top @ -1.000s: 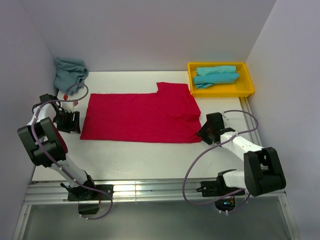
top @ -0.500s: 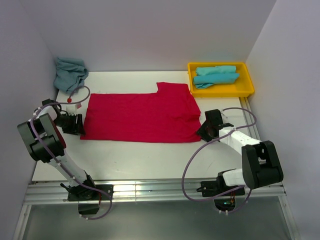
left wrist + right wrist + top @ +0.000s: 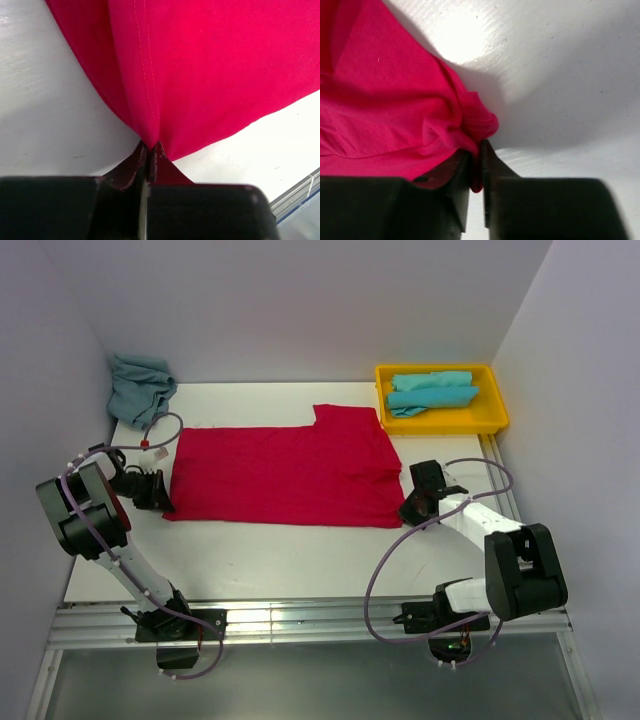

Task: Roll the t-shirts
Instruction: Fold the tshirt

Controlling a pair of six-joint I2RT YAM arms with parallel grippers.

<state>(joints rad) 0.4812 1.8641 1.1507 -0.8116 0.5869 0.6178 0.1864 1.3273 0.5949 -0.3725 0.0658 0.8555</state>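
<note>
A bright red t-shirt (image 3: 285, 472) lies spread flat across the middle of the white table. My left gripper (image 3: 163, 498) is at its near left corner, jaws shut on the red cloth (image 3: 150, 100), which rises in a pinched fold from the fingertips (image 3: 141, 152). At the near right corner my right gripper (image 3: 408, 508) is shut on a bunched bit of red hem (image 3: 475, 125). Two light turquoise t-shirts (image 3: 432, 391) lie rolled in the yellow tray. Another turquoise t-shirt (image 3: 140, 384) sits crumpled in the far left corner.
The yellow plastic tray (image 3: 493, 420) stands at the back right, close to the right wall. Walls enclose the table on the left, back and right. A metal rail (image 3: 300, 625) runs along the near edge by the arm bases.
The left gripper moved in onto the shirt's near left corner, and both grippers closed on the red cloth; before, they stood open, the left one just outside its edge.
</note>
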